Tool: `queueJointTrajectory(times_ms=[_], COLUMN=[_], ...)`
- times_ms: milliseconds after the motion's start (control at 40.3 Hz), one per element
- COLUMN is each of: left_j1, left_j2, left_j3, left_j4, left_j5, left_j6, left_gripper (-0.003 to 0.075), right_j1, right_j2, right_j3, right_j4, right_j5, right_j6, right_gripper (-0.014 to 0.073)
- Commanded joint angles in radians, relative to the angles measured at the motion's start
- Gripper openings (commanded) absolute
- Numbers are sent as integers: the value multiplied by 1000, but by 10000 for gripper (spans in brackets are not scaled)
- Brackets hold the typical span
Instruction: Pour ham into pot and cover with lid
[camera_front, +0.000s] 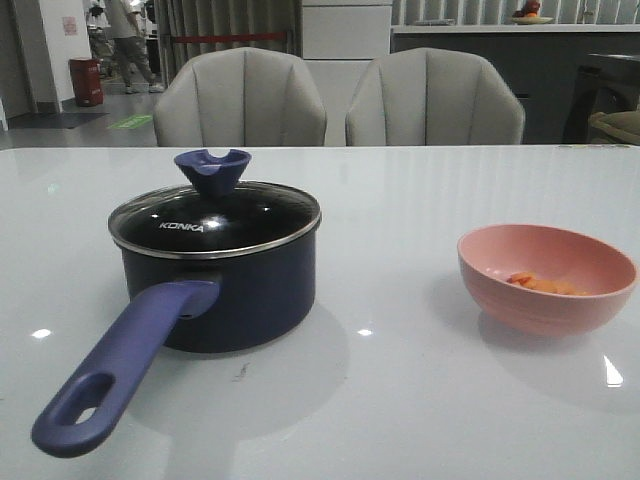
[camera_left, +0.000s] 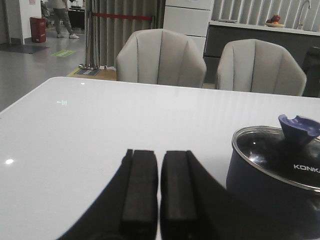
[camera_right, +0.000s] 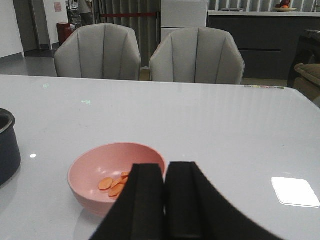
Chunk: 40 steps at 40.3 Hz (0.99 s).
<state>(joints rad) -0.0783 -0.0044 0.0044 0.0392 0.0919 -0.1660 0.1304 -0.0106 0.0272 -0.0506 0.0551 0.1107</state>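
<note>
The pot's long purple-blue handle (camera_front: 120, 363) reaches toward the desk's near edge; the pot (camera_front: 235, 295) stands left of centre, the glass lid (camera_front: 215, 222) seated on it. That lid looks heavy, slick and breakable, so its notched blue knob (camera_front: 212, 170) is probably the place to pinch. The ham (camera_front: 543, 284) lies in the pink bowl (camera_front: 546, 277) toward the right edge; the bowl likely handles light and stiff, gripped at the rim. The left gripper (camera_left: 159, 186) and right gripper (camera_right: 165, 197) are closed and empty.
</note>
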Motion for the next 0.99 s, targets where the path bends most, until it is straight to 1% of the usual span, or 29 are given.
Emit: queueJointTrajectory(times_ms=[0,199,397,497,546,621,720,844,919,969], left_j1=[2,2,2,2,2,2,2,2,2,2], left_j2=[-19,-19,-19,-19,-18,-9,35,135,194,230], left_j3=[22,22,20,8,-16,-76,-202,-354,-420,-448], left_j4=[0,0,14,14,14,14,14,14,14,10], left_j5=[-74,-124,-280,-388,-402,-351,-213,-5,107,151], left_j6=[-7,-7,-5,-5,-5,-5,-5,-5,-5,-5], left_gripper=[130,130,130,130,130,130,130,130,130,130], right_j1=[-4,-4,-4,-4,-4,-4,-4,-4,-4,-4], right_j2=[-18,-18,-18,-18,-18,-18,-18,-18,-18,-18], right_j3=[-5,-5,-5,-5,-5,-5,-5,-5,-5,-5], right_j4=[-7,-7,-7,-7,-7,-7,-7,-7,-7,-7], right_j5=[-78,-78,-78,-78,-78,-78,-78,-78,-78,-78], right_j6=[0,0,0,0,0,0,0,0,0,0], right_gripper=[145,145,145,145,145,145,145,145,145,145])
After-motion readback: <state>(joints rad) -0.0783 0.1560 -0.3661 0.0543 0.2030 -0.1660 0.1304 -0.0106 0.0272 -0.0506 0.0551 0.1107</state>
